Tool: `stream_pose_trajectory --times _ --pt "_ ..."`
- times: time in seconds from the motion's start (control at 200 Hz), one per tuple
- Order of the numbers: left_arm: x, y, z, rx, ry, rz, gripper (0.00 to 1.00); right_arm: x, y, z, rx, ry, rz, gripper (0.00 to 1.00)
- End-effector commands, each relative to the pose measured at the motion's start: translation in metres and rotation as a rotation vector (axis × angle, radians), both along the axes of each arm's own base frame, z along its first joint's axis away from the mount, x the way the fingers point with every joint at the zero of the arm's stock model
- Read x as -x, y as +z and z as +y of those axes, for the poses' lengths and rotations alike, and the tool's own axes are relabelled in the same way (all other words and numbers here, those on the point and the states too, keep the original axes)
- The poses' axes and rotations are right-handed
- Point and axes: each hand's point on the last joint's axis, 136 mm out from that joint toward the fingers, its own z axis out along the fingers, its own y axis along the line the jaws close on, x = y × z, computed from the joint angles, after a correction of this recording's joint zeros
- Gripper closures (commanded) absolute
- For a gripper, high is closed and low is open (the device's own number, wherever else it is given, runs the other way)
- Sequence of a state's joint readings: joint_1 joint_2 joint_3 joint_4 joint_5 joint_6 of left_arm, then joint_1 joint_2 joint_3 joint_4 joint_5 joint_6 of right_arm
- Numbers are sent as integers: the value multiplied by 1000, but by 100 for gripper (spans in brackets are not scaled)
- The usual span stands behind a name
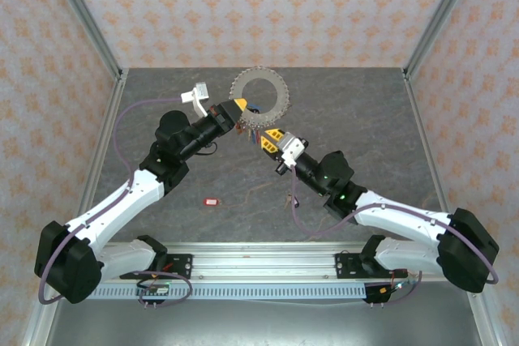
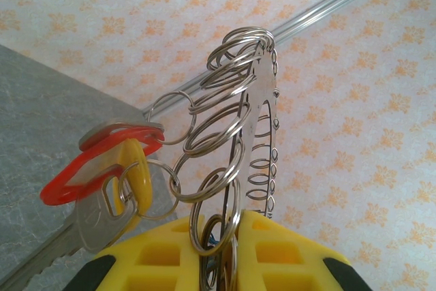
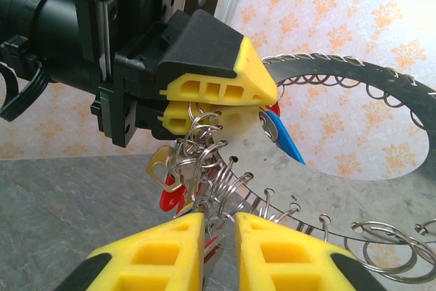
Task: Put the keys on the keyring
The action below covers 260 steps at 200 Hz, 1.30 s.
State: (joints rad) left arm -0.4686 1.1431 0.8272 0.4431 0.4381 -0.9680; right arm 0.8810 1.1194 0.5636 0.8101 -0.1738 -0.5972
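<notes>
We see our left gripper pinched nearly closed on the keyring and our right gripper slightly open beside it.

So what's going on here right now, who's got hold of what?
Both arms are by the keyring at the far middle of the table. The left gripper is clamped on split rings at its near edge, and the right gripper is slightly open just short of the same cluster on the near side. The red-tagged key hangs on the ring. A small dark item beside the right arm may be the other key.
</notes>
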Motion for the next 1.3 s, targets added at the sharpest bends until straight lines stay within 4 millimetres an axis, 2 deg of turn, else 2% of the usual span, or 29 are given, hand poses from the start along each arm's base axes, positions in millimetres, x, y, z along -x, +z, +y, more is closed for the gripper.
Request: stream_pose_trajectory --times 0.0,0.365,0.776,1.016,1.296 --pt "9 37 3 45 -16 -113 100 -1 26 -3 -58 -24 -53 81" --pt "9 36 2 44 -18 -109 100 -3 20 -5 -59 -38 -32 79" --pt "9 34 2 38 -18 -106 100 -8 25 -2 -74 -46 -31 78" --pt "7 35 4 32 -6 -106 100 -6 1 -7 -46 -49 31 78" --pt "7 36 5 33 -1 -111 100 1 -3 -6 -46 -31 48 80"
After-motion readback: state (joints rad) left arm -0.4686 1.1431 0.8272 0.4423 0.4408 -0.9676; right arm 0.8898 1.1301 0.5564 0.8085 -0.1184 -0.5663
